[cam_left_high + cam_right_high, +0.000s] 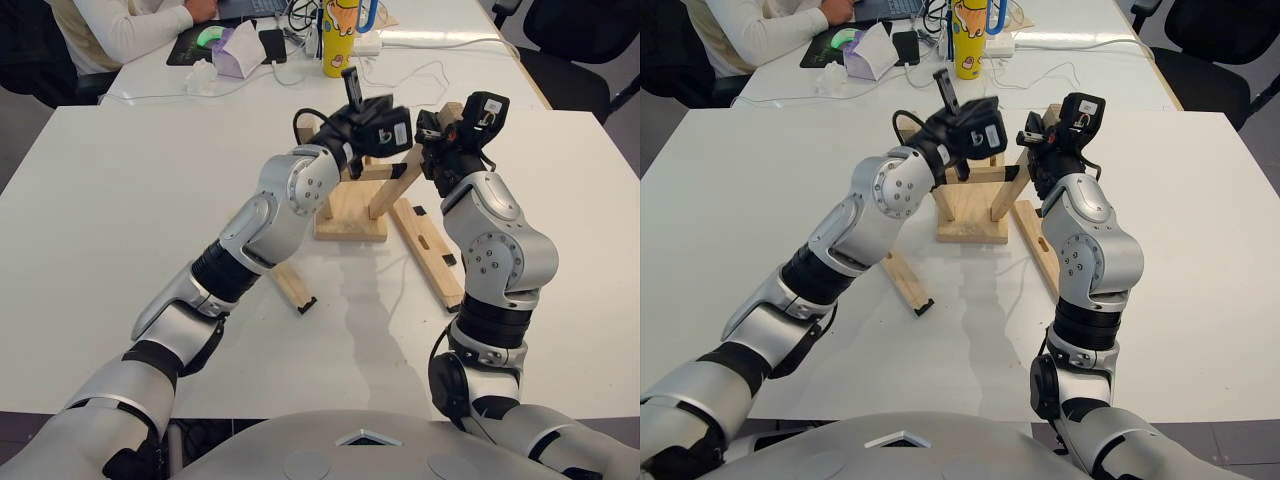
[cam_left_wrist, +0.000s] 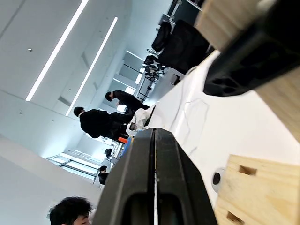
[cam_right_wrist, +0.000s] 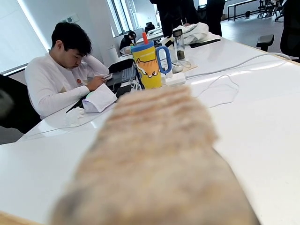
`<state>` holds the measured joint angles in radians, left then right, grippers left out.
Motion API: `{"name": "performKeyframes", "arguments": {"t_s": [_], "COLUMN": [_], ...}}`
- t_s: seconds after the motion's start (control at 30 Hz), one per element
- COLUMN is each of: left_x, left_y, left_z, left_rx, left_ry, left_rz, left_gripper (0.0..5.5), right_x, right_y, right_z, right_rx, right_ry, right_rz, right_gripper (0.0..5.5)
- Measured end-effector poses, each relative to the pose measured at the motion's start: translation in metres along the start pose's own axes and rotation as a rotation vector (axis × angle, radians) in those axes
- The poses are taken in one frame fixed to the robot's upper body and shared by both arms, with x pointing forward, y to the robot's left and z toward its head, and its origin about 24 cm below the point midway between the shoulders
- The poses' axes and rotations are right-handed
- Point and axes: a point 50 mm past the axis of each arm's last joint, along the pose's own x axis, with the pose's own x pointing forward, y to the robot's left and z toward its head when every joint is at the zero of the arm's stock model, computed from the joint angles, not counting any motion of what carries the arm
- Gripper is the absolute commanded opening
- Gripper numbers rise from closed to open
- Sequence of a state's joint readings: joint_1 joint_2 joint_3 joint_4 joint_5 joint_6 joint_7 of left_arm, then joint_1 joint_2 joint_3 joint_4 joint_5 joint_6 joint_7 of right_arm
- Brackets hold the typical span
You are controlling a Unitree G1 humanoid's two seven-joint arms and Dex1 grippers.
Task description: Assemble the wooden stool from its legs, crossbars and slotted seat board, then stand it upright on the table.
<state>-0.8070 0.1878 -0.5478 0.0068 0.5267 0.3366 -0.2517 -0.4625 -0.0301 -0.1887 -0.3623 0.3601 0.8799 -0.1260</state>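
Stuff around first: on the neighbouring desk at 12 o'clock there's a yellow cup (image 1: 338, 42), a tissue pack (image 1: 237, 50) and a dark phone (image 1: 272, 45), plus a white cable (image 1: 432, 74) looping over toward the white worktop (image 1: 130, 190). None of it touches the build.

The half-built stool (image 1: 352, 218) sits mid-worktop, a bit toward 12 o'clock: two angled legs joined by a crossbar, standing on a flat wooden piece. A loose leg (image 1: 290, 280) with a black end lies flat at 7 o'clock from it. A slotted board (image 1: 432, 250) lies flat at 4 o'clock, just beside the frame.

Both arms crowd the top of the frame and hide a good part of it. The left arm stretches diagonally across from 7 o'clock with the elbow raised. The left pincer (image 1: 352, 88) sticks up above the crossbar, clenched with nothing in it. The right arm is folded steeply, forearm pointing to 12 o'clock. The right pincer (image 1: 432, 140) is right at the upper end of a wooden leg, and blurry wood runs straight out in front of its wrist camera. Can't tell if it's actually gripping.
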Motion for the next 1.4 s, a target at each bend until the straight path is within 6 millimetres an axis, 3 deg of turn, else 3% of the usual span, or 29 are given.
{"name": "performKeyframes", "arguments": {"t_s": [0.13, 0.2, 0.3, 0.37, 0.43, 0.47, 0.5, 0.6, 0.7, 0.8, 0.93, 1.3, 1.4], "left_x": [0.002, 0.002, -0.011, -0.025, -0.050, -0.061, -0.063, -0.040, -0.019, -0.013, -0.009, 0.007, 0.007], "left_y": [0.008, 0.002, -0.050, -0.074, -0.112, -0.126, -0.128, -0.099, -0.064, -0.033, 0.001, 0.014, -0.004], "left_z": [0.004, 0.003, -0.010, -0.017, -0.037, -0.046, -0.048, -0.040, -0.015, 0.015, 0.022, 0.005, 0.000], "left_rx": [0.006, 0.004, -0.033, -0.004, -0.019, -0.054, -0.063, -0.084, -0.146, -0.206, -0.177, 0.023, 0.015], "left_ry": [-0.020, -0.007, 0.080, 0.120, 0.228, 0.281, 0.296, 0.262, 0.153, 0.019, -0.014, 0.033, 0.052], "left_rz": [0.064, -0.005, -0.389, -0.581, -0.834, -0.894, -0.895, -0.679, -0.459, -0.276, -0.098, 0.057, -0.068], "left_gripper": [0.00, 0.00, 0.00, 0.00, 0.00, 0.00, 0.00, 0.00, 0.00, 0.00, 0.00, 0.00, 0.00], "right_x": [0.000, 0.000, 0.000, 0.000, 0.000, 0.000, 0.000, 0.000, 0.000, 0.000, 0.000, 0.002, 0.002], "right_y": [0.000, -0.001, -0.001, -0.001, -0.001, -0.001, -0.002, -0.003, -0.003, -0.003, -0.003, -0.003, -0.002], "right_z": [0.000, 0.000, 0.002, 0.002, 0.002, 0.002, 0.002, 0.002, 0.003, 0.002, 0.002, 0.003, 0.003], "right_rx": [-0.002, -0.003, -0.006, -0.006, -0.001, 0.001, 0.002, 0.003, 0.004, 0.006, 0.007, -0.001, -0.006], "right_ry": [0.000, 0.000, -0.009, -0.004, 0.004, 0.004, 0.004, 0.005, 0.005, 0.007, 0.007, 0.013, 0.016], "right_rz": [-0.001, -0.002, 0.000, -0.002, -0.002, -0.005, -0.009, -0.015, -0.013, -0.013, -0.014, -0.007, 0.000], "right_gripper": [0.99, 0.99, 0.99, 0.99, 0.99, 0.99, 0.99, 0.99, 0.99, 0.99, 0.99, 0.99, 0.99]}}
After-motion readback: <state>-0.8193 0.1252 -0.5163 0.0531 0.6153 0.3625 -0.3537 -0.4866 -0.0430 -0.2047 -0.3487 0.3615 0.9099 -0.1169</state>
